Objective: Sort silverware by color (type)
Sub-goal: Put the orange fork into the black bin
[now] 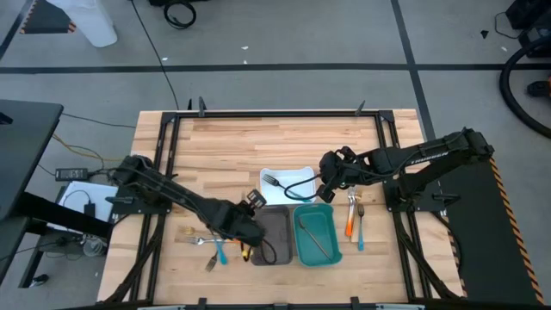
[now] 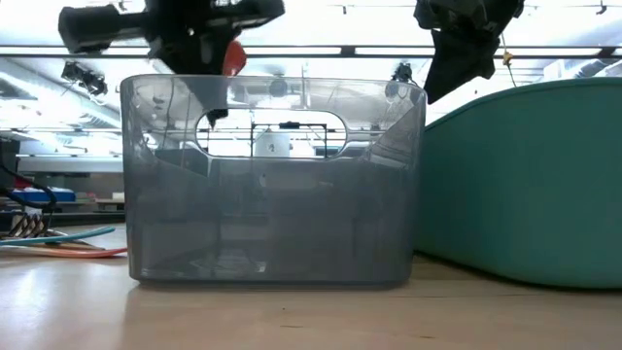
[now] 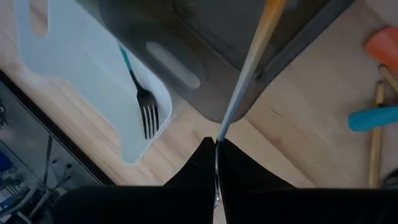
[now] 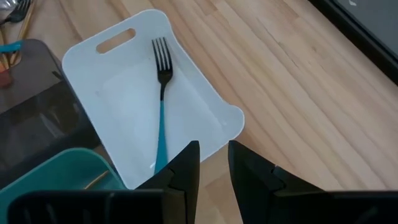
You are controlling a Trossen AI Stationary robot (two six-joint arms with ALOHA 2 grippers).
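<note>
We saw the left gripper (image 1: 250,231) at the far left corner of the grey tray (image 1: 277,222), its fingers closed on a thin piece with an orange handle (image 3: 256,43). The right gripper (image 4: 213,163) hovered by the right edge of the white tray (image 4: 124,81) with its fingers apart and nothing between them. A teal-handled fork (image 4: 161,102) lay inside the white tray. One gold piece (image 1: 315,236) lay in the teal tray (image 1: 300,244). More silverware lay on the table (image 1: 224,146): an orange one (image 1: 349,217) and a blue one (image 1: 361,226) right of the trays, and some pieces (image 1: 211,250) left of the grey tray.
</note>
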